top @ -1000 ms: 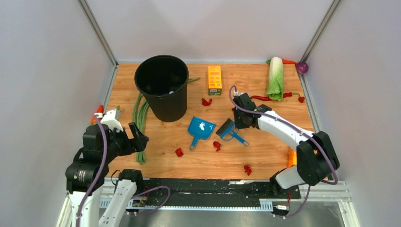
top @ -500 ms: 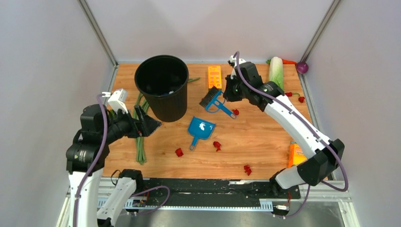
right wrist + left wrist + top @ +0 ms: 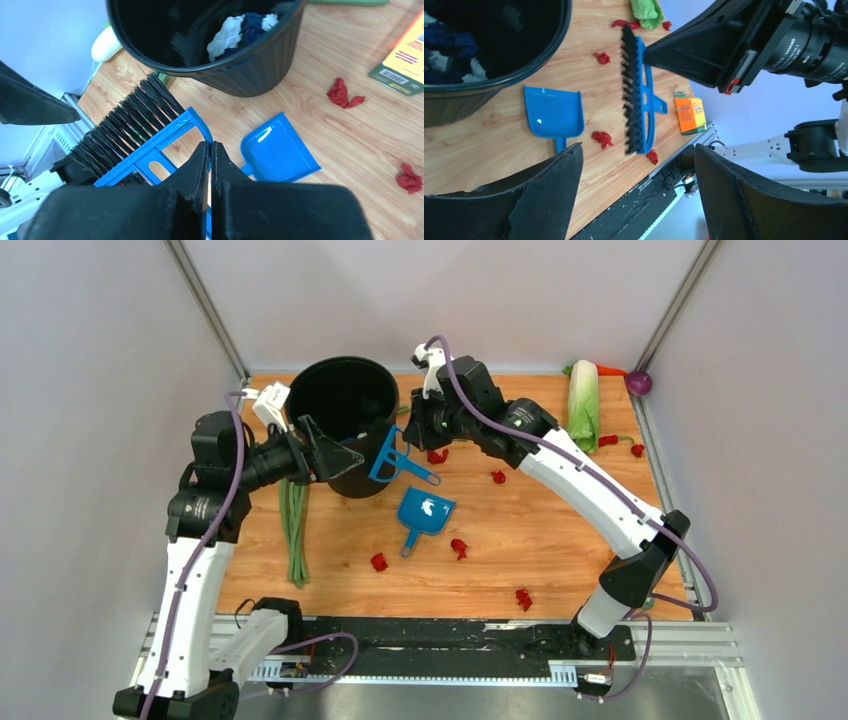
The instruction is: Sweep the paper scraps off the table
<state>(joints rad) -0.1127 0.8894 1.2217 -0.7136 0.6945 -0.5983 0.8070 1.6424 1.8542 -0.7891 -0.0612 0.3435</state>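
My right gripper (image 3: pixel 410 438) is shut on the side of a blue hand brush's head and holds it in the air in front of the black bucket (image 3: pixel 340 400). In the right wrist view the jaws (image 3: pixel 210 145) pinch the brush (image 3: pixel 145 135). My left gripper (image 3: pixel 345 448) is open and empty, level with the brush, which shows between its fingers (image 3: pixel 636 95). The blue dustpan (image 3: pixel 425 512) lies on the table (image 3: pixel 560 530). Red paper scraps lie scattered on it (image 3: pixel 436 455) (image 3: pixel 497 477) (image 3: pixel 459 547) (image 3: pixel 379 562) (image 3: pixel 523 598).
The bucket holds white and blue cloth (image 3: pixel 235 30). Green beans (image 3: pixel 293 525) lie left of it. A cabbage (image 3: pixel 583 405), red chili (image 3: pixel 607 440) and purple ball (image 3: pixel 640 383) sit far right. An orange box (image 3: pixel 405 60) lies right of the bucket. Grey walls surround the board.
My right gripper picked the brush up from the table centre and carried it up and left to the bucket. My left arm rose and reached right, toward the brush.
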